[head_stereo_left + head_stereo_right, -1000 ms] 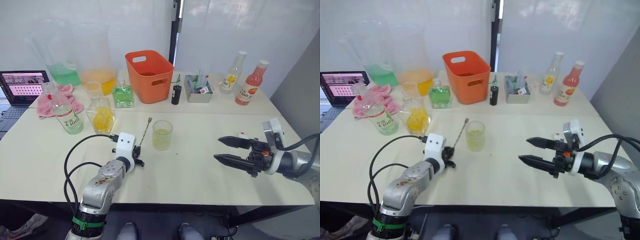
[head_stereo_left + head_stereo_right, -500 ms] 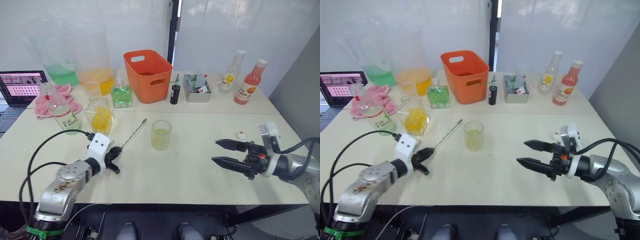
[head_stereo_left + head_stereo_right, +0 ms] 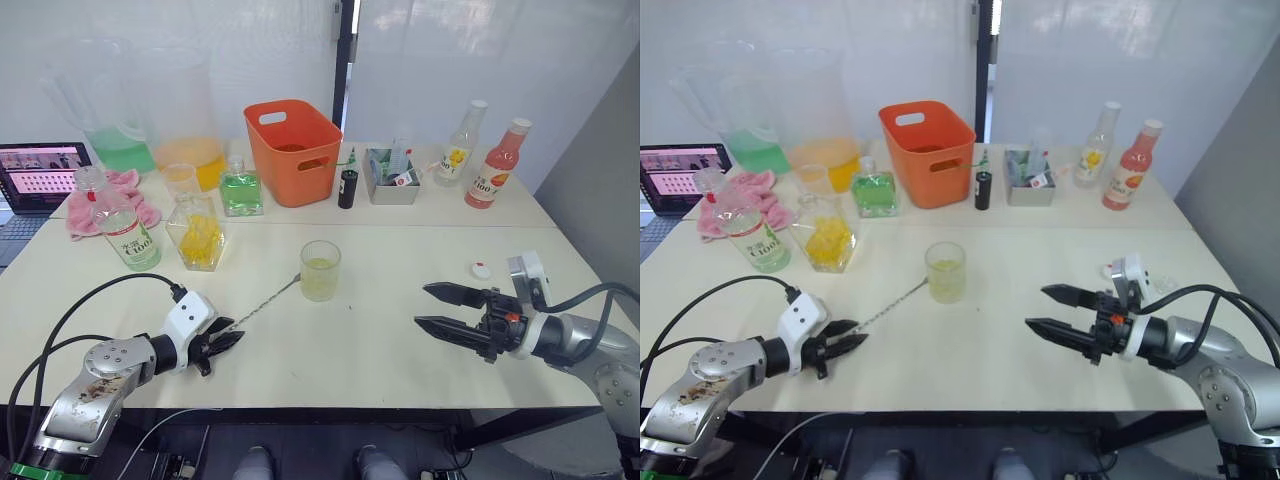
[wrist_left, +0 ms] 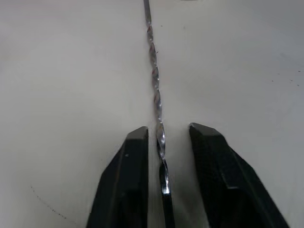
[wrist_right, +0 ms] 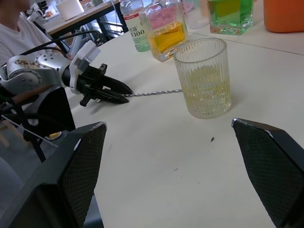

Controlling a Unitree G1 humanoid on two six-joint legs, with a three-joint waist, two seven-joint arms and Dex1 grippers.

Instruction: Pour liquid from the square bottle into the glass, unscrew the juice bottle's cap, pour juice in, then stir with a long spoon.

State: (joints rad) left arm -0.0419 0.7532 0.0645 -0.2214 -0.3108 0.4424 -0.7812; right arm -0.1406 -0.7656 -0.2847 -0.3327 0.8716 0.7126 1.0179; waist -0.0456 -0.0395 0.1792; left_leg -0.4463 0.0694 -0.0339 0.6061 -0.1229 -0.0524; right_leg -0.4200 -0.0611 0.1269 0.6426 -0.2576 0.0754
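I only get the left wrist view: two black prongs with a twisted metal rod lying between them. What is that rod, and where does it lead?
Observer: It is the long spoon, lying on the table. Its far end runs up to the base of the glass.
Operator: Is anything in that glass?
Observer: Yes, pale yellow liquid fills more than half of it.
Operator: What is the other arm doing?
Observer: The right gripper is over the table on the glass's right, fingers wide open, holding nothing.
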